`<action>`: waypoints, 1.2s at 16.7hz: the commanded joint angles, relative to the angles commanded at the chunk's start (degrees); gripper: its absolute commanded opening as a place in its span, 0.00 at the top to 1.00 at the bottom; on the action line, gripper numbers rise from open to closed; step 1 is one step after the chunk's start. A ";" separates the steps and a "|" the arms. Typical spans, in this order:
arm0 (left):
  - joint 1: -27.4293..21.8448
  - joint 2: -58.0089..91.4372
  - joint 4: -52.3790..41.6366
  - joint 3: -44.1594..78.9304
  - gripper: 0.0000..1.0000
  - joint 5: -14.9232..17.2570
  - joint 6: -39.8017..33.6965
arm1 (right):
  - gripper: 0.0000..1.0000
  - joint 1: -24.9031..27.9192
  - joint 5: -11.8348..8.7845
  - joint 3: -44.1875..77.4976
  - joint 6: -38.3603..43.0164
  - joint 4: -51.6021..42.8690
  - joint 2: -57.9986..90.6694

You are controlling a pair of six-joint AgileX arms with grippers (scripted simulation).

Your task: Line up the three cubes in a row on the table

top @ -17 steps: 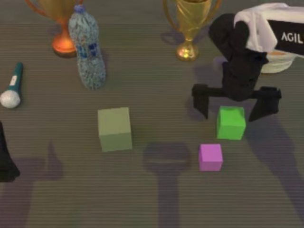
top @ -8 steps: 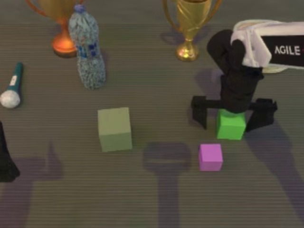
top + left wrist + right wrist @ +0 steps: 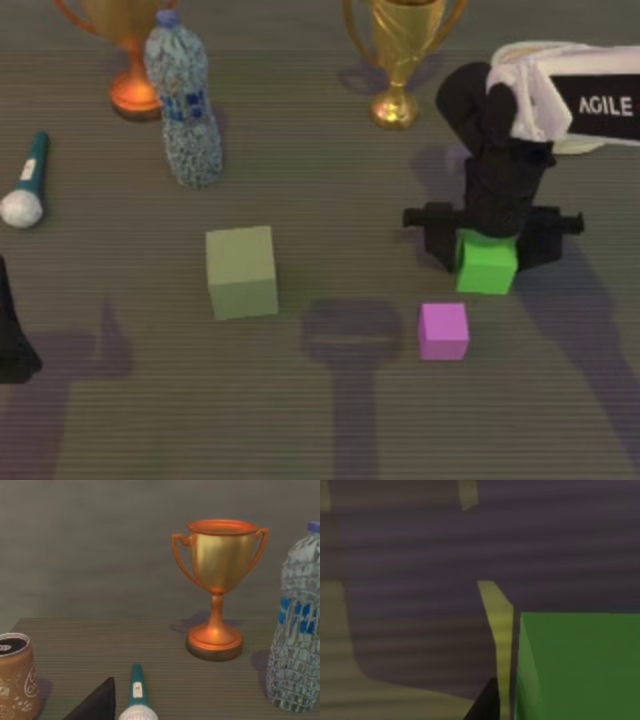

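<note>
The bright green cube (image 3: 487, 268) stands on the ribbed table (image 3: 330, 200) right of centre. My right gripper (image 3: 490, 245) is down over it, one black finger on each side. In the right wrist view a thin strip of table still shows between the finger (image 3: 485, 705) and the green cube (image 3: 580, 670), so the gripper is open around it. The small magenta cube (image 3: 443, 331) sits just in front of the green one. The large olive cube (image 3: 241, 272) stands apart to the left. My left gripper (image 3: 12, 345) is parked at the left edge, with one finger (image 3: 97, 705) showing.
Along the back stand an orange trophy (image 3: 130, 60), a water bottle (image 3: 185, 105) and a gold trophy (image 3: 398, 60). A microphone (image 3: 25, 185) lies at the left. A brown can (image 3: 15, 680) shows in the left wrist view. A pale round thing (image 3: 585, 135) sits behind the right arm.
My right gripper has come forward and down over the green cube, and its fingers have drawn closer to the cube's sides. The cubes and the left arm have not moved.
</note>
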 joint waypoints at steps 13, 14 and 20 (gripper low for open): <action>0.00 0.00 0.00 0.00 0.00 0.00 0.00 | 1.00 0.01 0.46 0.22 -0.27 -0.59 -1.29; 0.00 0.00 0.00 0.00 0.00 0.00 0.00 | 1.00 0.03 0.47 0.35 -0.27 -0.78 -1.34; 0.00 0.00 0.00 0.00 0.00 0.00 0.00 | 1.00 0.48 0.38 6.05 -0.40 -9.99 -4.66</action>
